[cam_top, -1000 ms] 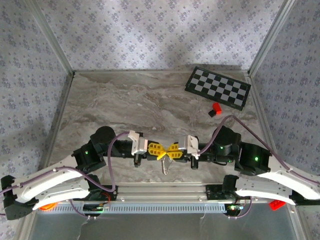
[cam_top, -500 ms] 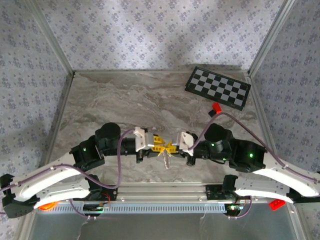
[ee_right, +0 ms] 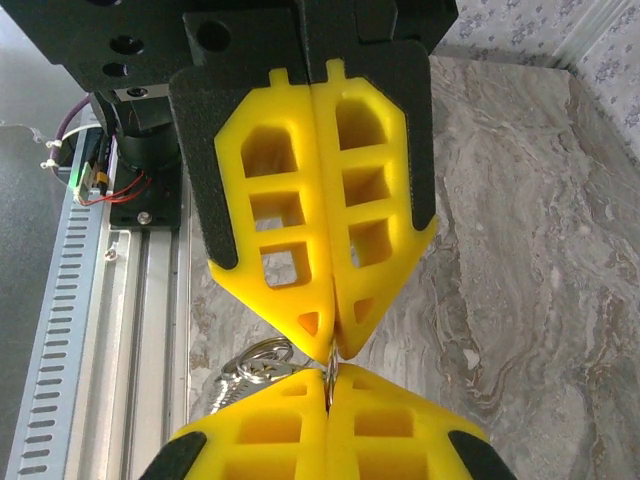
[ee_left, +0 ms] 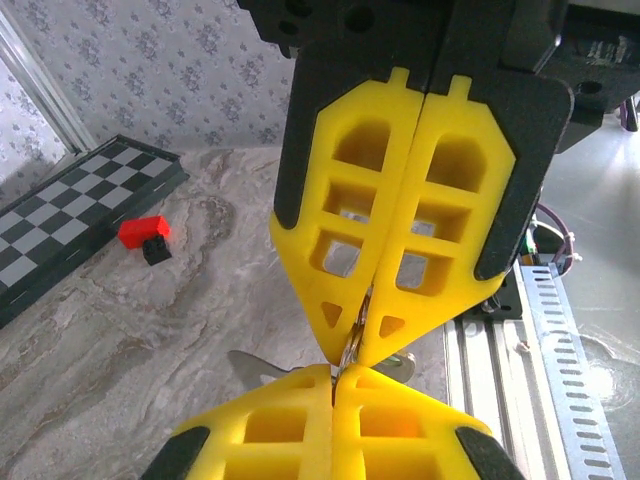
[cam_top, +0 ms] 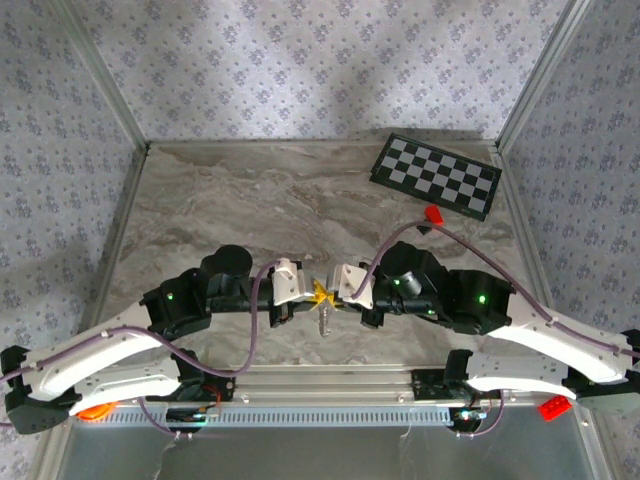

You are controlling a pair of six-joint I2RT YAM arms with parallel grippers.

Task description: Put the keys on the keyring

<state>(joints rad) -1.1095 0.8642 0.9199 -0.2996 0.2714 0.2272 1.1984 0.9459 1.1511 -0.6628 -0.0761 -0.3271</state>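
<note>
Grey-veined marble tabletop (cam_top: 250, 200), pale floral-patterned walls (cam_top: 300, 70) on three sides, aluminium rail (cam_top: 320, 415) along the near edge.

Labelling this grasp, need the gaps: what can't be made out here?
1. Top external: dangling metal piece, too small to tell key from chain.
2. Right wrist: keyring mostly hidden behind the left fingers.
3. Left wrist: whatever the shut left fingers pinch is covered by their own tips and the right fingers.
</note>
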